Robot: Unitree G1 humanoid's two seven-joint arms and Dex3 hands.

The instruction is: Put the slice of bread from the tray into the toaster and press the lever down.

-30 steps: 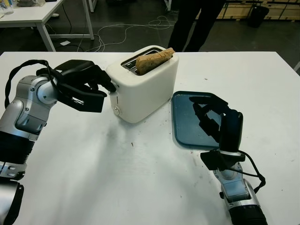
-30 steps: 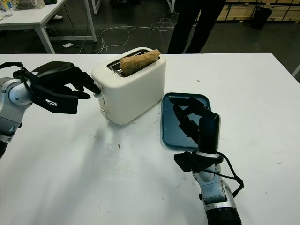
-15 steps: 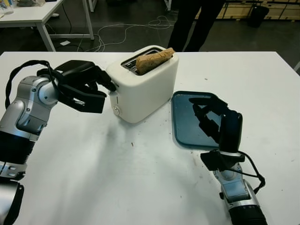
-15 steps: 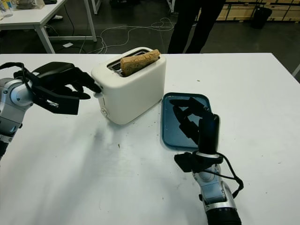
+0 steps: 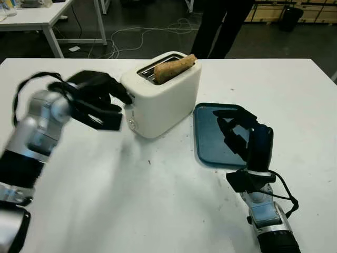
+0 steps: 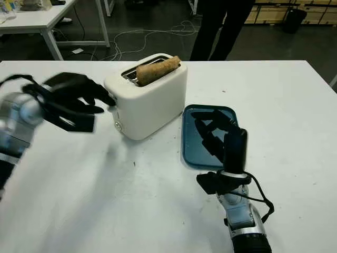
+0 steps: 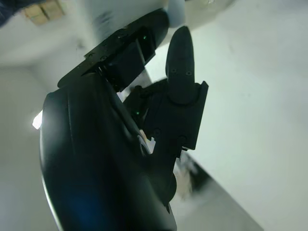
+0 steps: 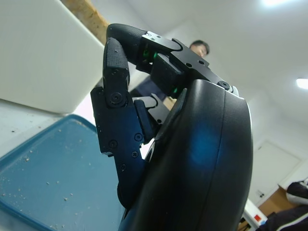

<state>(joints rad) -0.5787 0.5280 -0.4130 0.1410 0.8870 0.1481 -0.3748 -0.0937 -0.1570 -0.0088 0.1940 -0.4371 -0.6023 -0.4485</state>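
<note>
The slice of bread (image 5: pixel 174 68) stands in the slot of the white toaster (image 5: pixel 160 95), its crust poking well above the top. My left hand (image 5: pixel 100 97) is at the toaster's near-left end, fingers curled with the tips up against the corner where the lever sits (the lever itself is hidden behind them, so I can't tell if it's pressed). My right hand (image 5: pixel 243 134) is raised over the near edge of the blue tray (image 5: pixel 206 132), fingers curled and holding nothing. Everything sits on the white counter (image 5: pixel 131 200). A person (image 5: pixel 221 23) stands beyond its far edge.
</note>
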